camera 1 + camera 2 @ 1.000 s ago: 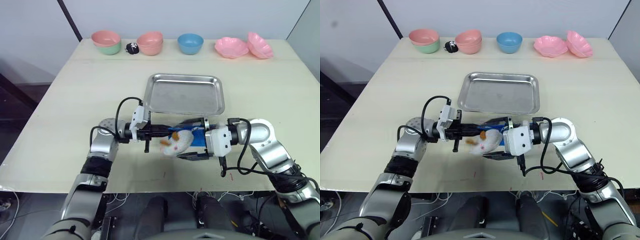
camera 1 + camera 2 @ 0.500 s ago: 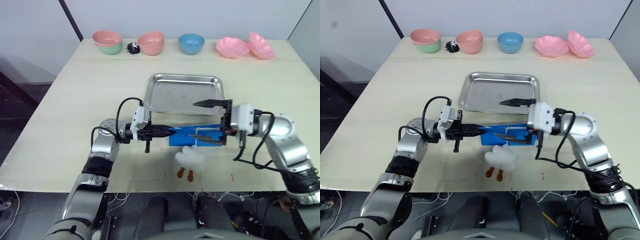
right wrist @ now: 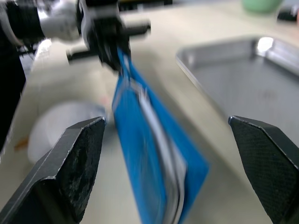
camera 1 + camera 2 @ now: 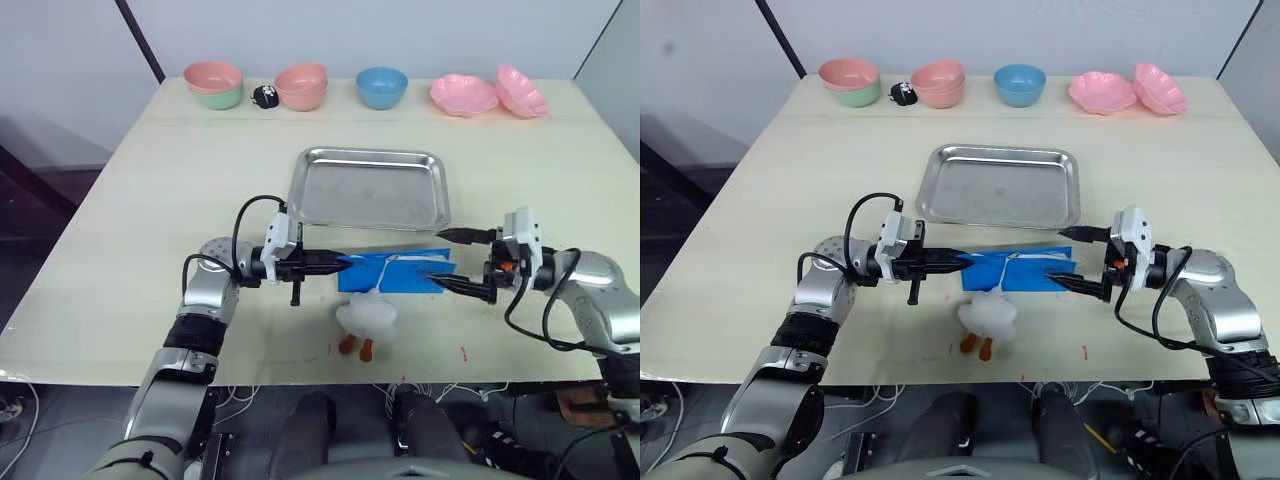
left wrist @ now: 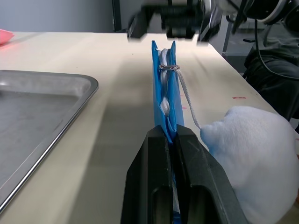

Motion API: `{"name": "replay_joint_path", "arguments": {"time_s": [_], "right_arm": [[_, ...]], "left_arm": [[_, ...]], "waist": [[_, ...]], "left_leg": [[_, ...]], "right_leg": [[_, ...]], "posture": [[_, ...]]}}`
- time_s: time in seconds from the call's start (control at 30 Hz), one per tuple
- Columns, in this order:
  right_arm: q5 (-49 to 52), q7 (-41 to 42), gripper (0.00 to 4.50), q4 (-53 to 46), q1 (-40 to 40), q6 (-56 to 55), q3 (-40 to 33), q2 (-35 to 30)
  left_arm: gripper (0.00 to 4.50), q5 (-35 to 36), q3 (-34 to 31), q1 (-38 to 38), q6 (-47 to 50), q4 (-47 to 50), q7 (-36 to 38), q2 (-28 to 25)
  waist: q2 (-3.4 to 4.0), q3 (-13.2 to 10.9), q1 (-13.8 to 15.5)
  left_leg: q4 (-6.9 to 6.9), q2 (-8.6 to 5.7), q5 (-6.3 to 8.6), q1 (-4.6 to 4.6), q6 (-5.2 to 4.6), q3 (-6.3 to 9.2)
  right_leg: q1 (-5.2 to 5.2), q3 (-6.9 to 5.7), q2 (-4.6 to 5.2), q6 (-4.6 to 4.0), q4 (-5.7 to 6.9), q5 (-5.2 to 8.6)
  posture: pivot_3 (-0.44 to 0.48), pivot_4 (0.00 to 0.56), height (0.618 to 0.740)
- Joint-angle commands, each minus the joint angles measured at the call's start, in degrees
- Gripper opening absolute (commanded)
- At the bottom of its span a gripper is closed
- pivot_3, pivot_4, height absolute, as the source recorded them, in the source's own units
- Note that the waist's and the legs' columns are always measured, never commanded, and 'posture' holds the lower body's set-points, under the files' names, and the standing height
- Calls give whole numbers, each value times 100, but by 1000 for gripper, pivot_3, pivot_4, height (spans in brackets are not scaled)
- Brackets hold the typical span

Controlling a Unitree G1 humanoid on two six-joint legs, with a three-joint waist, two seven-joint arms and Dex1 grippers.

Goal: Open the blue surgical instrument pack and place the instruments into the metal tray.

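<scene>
Pale wood table (image 4: 120, 200) runs back to a grey wall, with a row of dishes along its far edge: 2 stacked bowls, pink on green (image 4: 213, 84), a small black thing (image 4: 264, 95) just beside them, a pink bowl stack (image 4: 301, 86), a blue bowl (image 4: 381, 86) and 2 pink scalloped dishes (image 4: 487, 93). At mid-table sits the tray (image 4: 369, 188), bare and shiny. Just in front of it, toward the robot, lies the pack (image 4: 395, 271), zipped edge up in the left wrist view, where a metal ring and grey cord show at its top seam. That cord leads to a white plush toy with orange feet (image 4: 366, 319), which rests on the table beside the pack's near side. The left gripper (image 4: 340, 265) is pinched tight on the pack's left end, fingers (image 5: 154, 172) closed flat against the blue fabric. The right gripper (image 4: 468, 262) is spread wide at the pack's right end, which sits ungripped between its fingers (image 3: 79, 158).
</scene>
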State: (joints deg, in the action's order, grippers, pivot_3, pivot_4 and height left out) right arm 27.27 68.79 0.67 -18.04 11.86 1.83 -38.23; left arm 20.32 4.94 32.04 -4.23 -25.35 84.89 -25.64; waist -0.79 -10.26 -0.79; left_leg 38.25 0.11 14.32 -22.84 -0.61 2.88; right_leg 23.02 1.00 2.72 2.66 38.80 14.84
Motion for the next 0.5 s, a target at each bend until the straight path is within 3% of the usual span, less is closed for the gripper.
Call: {"name": "replay_joint_path", "arguments": {"time_s": [0.03, 0.13, 0.2, 0.3, 0.33, 0.37, 0.47, 0.5], "right_arm": [[-224, 114, 4404, 170, -62, -328, 114, 130], [-313, 137, 4404, 295, -141, -403, 150, 240], [-337, 154, 3910, 354, -195, -441, 156, 302], [-399, 213, 2850, 447, -274, -513, 192, 357], [-416, 231, 2233, 471, -300, -534, 201, 379], [-410, 237, 2041, 484, -325, -527, 196, 410], [-420, 280, 354, 491, -361, -505, 193, 452], [-445, 311, 261, 502, -360, -523, 205, 448]], "left_arm": [[0, -43, 37, 16, -22, 42, 49, -27], [0, -42, 40, 32, -14, 46, 49, -22], [0, -41, 40, 30, -20, 43, 59, -28], [0, -45, 38, 39, -30, 25, 70, -31], [0, -47, 38, 46, -32, 20, 75, -30], [0, -49, 38, 53, -34, 16, 79, -29], [0, -53, 36, 66, -41, 10, 79, -24], [0, -56, 36, 65, -48, 8, 79, -24]], "waist": [[0, 0, 0], [0, 0, 0], [0, 0, 1], [0, 0, 0], [0, 0, 0], [0, 0, 1], [0, 0, 0], [0, 0, -1]], "left_leg": [[0, 0, 0, 0, 0, -1], [0, 0, 0, 0, 0, 0], [0, 0, 0, 0, 0, 1], [0, 0, 0, 0, 0, 1], [0, 0, 0, 0, 0, 2], [0, 0, 0, 0, 0, 2], [0, 0, 0, 0, 0, 2], [0, 0, 0, 0, 0, 1]], "right_leg": [[0, 0, 0, 0, 0, 0], [0, 0, 0, 0, 0, 0], [0, 1, 0, 0, 0, 0], [0, 0, 0, 0, 0, 0], [0, 0, 0, 0, 0, 0], [0, -1, 0, 0, 0, 0], [0, 0, 0, 0, 0, 0], [0, 0, 0, 0, 0, 0]], "posture": [[0, 150, 740], [0, 150, 740], [0, 150, 740], [0, 150, 740], [0, 150, 740], [0, 150, 740], [0, 150, 740], [0, 150, 740]]}}
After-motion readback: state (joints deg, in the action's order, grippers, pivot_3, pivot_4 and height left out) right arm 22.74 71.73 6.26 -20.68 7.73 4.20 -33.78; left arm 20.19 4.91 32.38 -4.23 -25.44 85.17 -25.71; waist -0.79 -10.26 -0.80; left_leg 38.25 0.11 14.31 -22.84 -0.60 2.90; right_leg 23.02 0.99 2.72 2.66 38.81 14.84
